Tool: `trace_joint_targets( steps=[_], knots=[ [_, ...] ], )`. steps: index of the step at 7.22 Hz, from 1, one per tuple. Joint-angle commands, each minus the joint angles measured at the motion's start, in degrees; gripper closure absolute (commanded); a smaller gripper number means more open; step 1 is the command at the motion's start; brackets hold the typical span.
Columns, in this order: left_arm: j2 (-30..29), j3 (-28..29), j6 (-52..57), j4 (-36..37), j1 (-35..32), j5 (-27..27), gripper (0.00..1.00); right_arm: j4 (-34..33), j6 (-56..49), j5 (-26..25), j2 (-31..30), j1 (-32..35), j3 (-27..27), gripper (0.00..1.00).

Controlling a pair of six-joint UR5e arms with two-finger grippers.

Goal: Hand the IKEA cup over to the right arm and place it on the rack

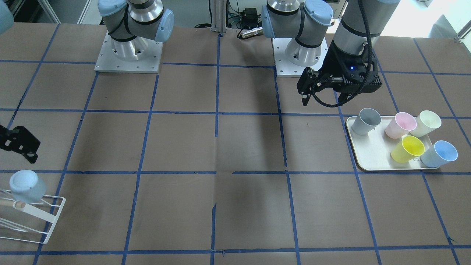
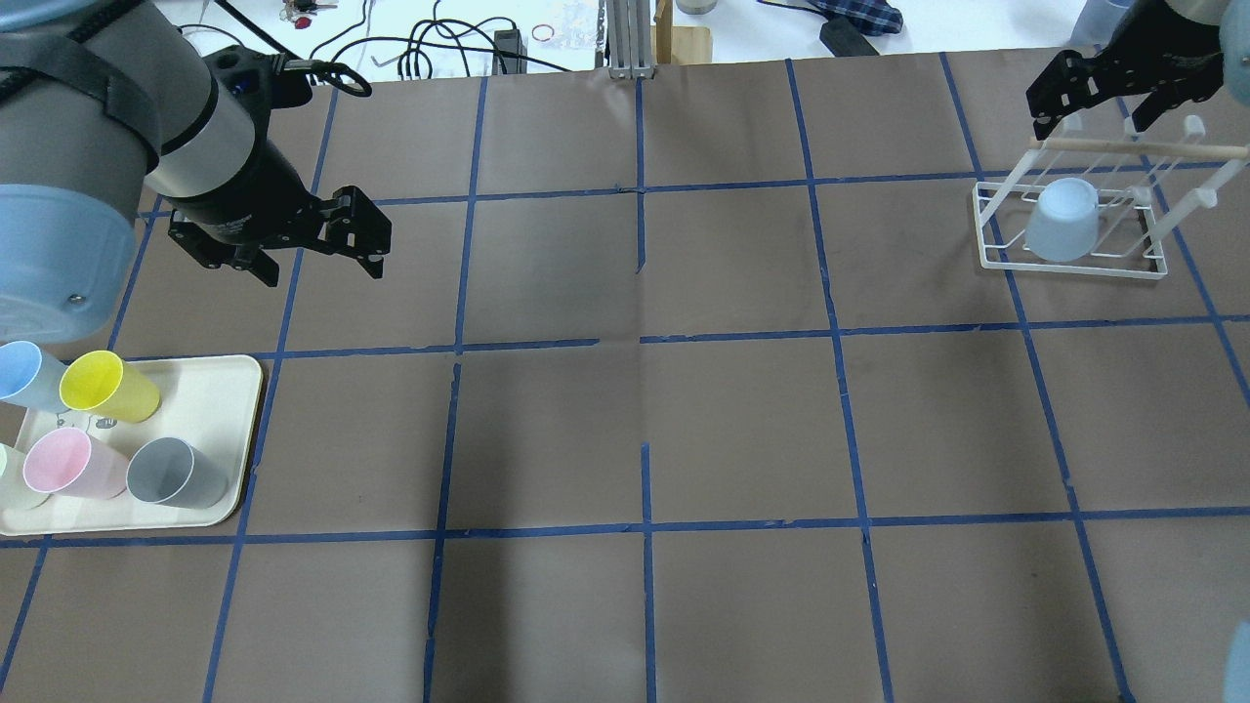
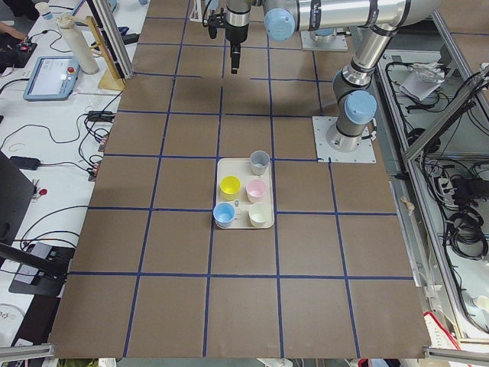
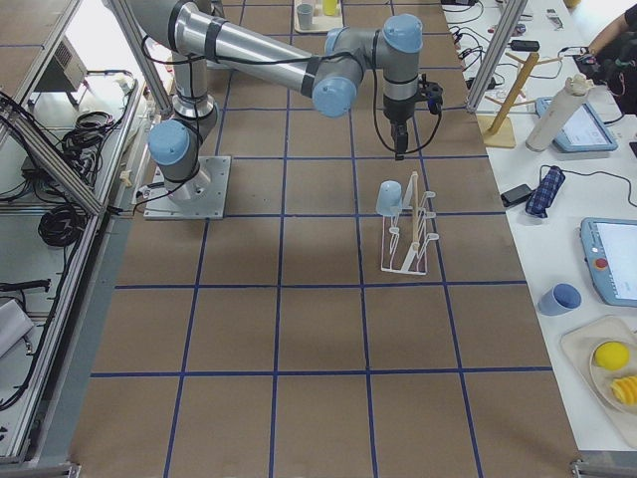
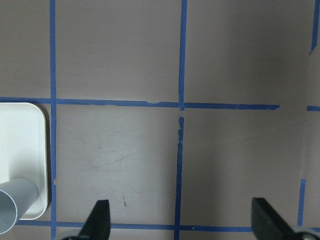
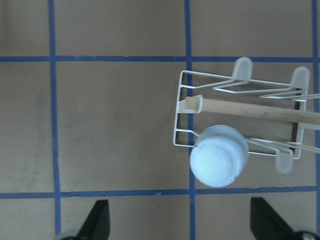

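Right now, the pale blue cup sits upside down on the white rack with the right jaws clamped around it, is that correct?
No: the right jaws are open and clear of the cup, as the right wrist view shows; the rest holds.

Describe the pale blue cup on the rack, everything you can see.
The IKEA cup is a pale blue, matte, plastic-looking tumbler without a handle. It sits upside down, tilted, on the white wire rack, rounded base up, at one end by the wooden dowel. Only the rack touches it; the open right gripper hangs clear.
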Motion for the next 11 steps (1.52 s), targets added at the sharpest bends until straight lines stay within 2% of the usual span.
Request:
trace_joint_targets(
  steps=[1, 2, 4, 6, 11],
  knots=[
    [0.75, -0.19, 0.16, -0.3, -0.36, 0.08, 0.0, 8.82, 4.73, 2.39, -4.71, 7.39, -1.7, 0.0],
    [0.92, -0.19, 0.16, -0.31, -0.45, 0.08, 0.0, 9.55, 10.16, 1.61, -5.95, 13.26, -2.75, 0.0],
    [0.92, -0.19, 0.16, -0.39, -0.45, 0.35, 0.0, 11.57, 19.23, 1.52, -6.4, 20.15, -3.46, 0.0],
    [1.28, -0.11, 0.16, -1.35, -0.45, 0.17, 0.0, 13.86, 20.14, 1.43, -6.84, 20.88, -3.37, 0.0],
    [1.45, 0.6, 0.25, -2.15, 0.26, 0.52, 0.0, 14.04, 19.62, 1.51, -7.19, 20.88, -1.53, 0.0]
  ],
)
